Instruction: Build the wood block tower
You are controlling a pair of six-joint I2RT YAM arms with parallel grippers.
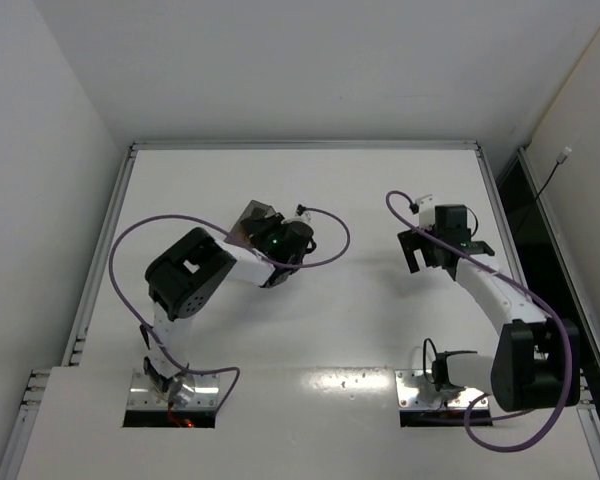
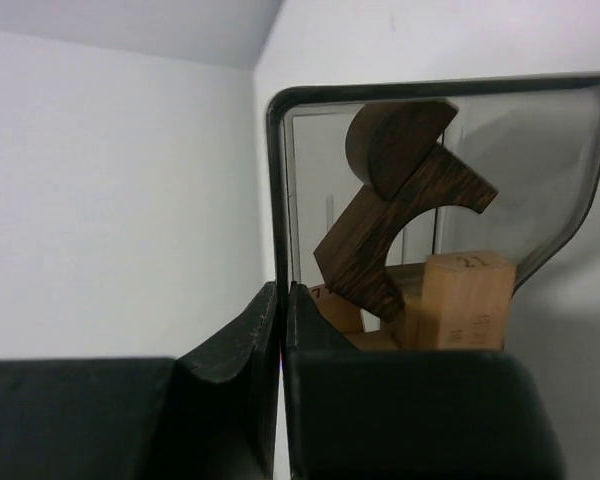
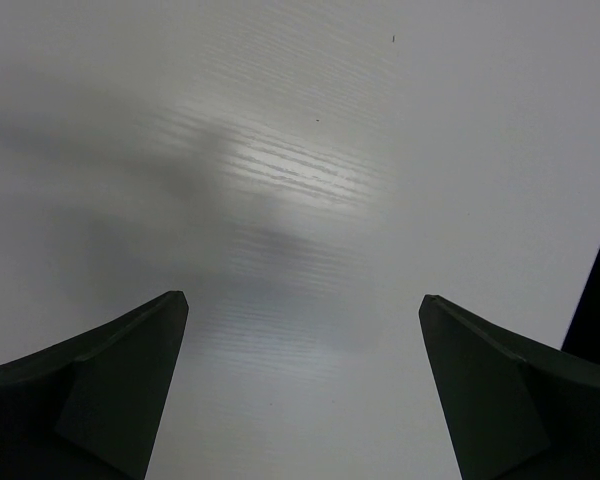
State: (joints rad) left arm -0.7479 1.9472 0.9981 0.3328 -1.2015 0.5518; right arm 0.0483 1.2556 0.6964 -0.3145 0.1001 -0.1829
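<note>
**benchmonkey:** What's sitting where on your end? Start with the big stuff.

**me:** I've got a white table (image 1: 310, 330), and a bit left of its middle there's the translucent grey bin (image 2: 540, 140). All the wood blocks I can spot are inside it, piled at the end nearest my left wrist cam, so there's no tower standing anywhere. The biggest is a dark brown arch piece (image 2: 380, 245), tipped up on one leg. A dark half-round piece (image 2: 395, 140) leans on top of it. Below them to the right is a tan block (image 2: 465, 300) with a number printed on it, and more tan wood is tucked behind the arch. I can't tell if the bin is lifted or resting on the table.

**benchmonkey:** And the arms?

**me:** My left arm (image 1: 190, 270) is folded at the elbow, with the forearm reaching right to the bin. The left gripper (image 2: 282, 320) is pinched onto the bin's side wall, one finger inside and one outside. My right arm (image 1: 500, 300) runs up the right side, well apart from the bin. The right gripper (image 3: 302, 297) hangs over the table with its fingers spread wide, holding nothing.
</note>
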